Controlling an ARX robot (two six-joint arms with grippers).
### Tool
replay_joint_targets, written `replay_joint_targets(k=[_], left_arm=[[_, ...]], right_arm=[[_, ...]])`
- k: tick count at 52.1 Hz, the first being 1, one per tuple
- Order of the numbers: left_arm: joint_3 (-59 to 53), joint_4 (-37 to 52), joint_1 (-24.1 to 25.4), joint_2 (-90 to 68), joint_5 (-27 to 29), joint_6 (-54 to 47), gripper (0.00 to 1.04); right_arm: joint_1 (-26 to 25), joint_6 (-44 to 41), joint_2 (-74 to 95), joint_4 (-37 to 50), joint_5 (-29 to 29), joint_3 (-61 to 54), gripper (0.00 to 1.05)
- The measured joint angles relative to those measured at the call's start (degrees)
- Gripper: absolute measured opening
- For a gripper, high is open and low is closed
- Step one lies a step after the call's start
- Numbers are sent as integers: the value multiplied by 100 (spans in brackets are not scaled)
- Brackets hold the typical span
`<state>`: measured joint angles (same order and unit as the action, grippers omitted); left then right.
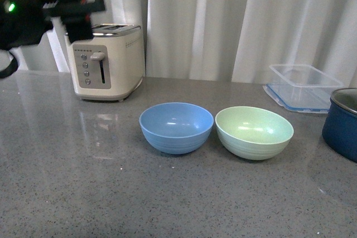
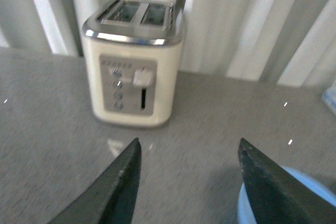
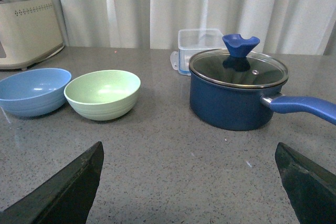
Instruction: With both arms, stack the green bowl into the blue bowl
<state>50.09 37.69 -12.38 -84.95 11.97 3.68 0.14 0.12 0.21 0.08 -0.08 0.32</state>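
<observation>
Bowls: green bowl [image 1: 254,132] just right of blue bowl [image 1: 176,127] on your desk [image 1: 67,182], unstacked.
Left pincer [image 2: 189,148]: spread, empty, high by toaster [image 1: 106,62].
Right pincer [image 3: 189,148]: spread, empty, facing bowls for your approach.

Counter [image 1: 83,193], toaster [image 1: 106,62], blue bowl [image 1: 176,127], green bowl [image 1: 254,132], pot [image 1: 341,124]

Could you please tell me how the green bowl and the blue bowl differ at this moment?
Colour: the blue bowl is sky blue, the green bowl pale mint. Place: the blue bowl sits on the robot's left, nearer the toaster; the green bowl on its right, nearer the navy pot. Both stand upright, empty, side by side, alike in size.
</observation>
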Motion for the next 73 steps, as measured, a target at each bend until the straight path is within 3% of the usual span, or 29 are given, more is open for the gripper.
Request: replay_joint_targets(k=[7,13,16,38,40,45,73], left_arm=[[-1051,363,181,356,-170,-195,37],[-2035,723,398,992,-361,-267,11],[-2291,813,459,1204,-433,-271,3],[-3797,916,831,2562,-800,-321,4],[-3926,859,1021,2739,-1113,-323,4],[-4166,710,1209,3121,-1165,-323,4],[-4885,-450,1228,5082,-1198,-326,4]], right_arm=[[0,0,0,0,0,0,95],[0,0,0,0,0,0,95],[0,0,0,0,0,0,95],[0,2,0,0,0,0,95],[0,0,0,0,0,0,95],[0,0,0,0,0,0,95],[0,0,0,0,2,0,95]])
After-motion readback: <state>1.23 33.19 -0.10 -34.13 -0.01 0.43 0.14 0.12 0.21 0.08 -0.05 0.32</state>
